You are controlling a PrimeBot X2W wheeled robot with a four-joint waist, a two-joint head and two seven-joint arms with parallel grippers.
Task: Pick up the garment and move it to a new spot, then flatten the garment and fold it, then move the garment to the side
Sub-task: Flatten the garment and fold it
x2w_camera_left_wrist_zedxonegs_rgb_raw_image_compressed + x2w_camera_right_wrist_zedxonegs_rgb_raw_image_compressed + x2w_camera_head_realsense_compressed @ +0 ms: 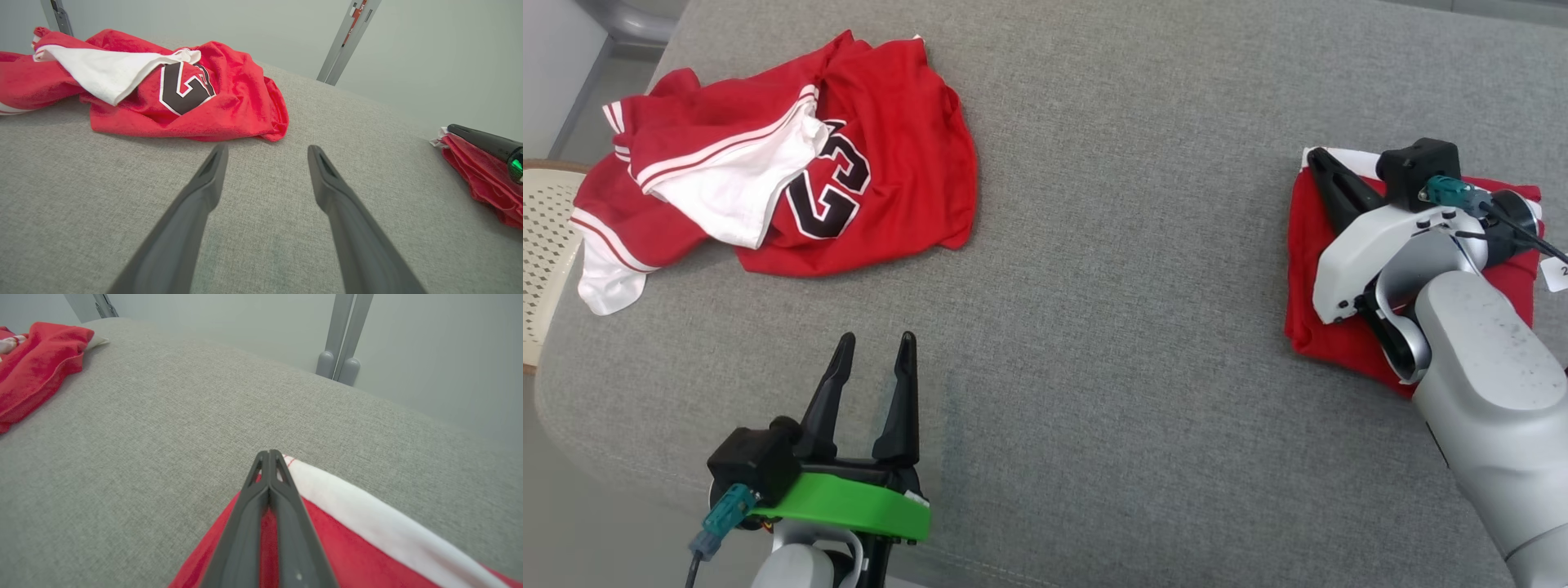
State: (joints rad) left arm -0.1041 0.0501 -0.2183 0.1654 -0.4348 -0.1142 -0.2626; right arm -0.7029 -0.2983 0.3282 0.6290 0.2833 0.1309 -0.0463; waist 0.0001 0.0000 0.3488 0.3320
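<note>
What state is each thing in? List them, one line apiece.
crumpled jersey: bunched up, unfolded, number 23 showing, at the left of the grey cushion.
folded garment: folded compact, lying flat at the right.
left claw: open, empty, over bare cushion.
right claw: shut, lying along the folded garment's corner; whether it pinches cloth cannot be told.

Right: folded red garment (1303, 237), white edge, lying flat. Left: crumpled red jersey (907, 163), black number showing.

Grey fabric surface (1127, 286), crumpled red jersey (907, 163) at its far left, folded red garment (1303, 269) at right
</note>
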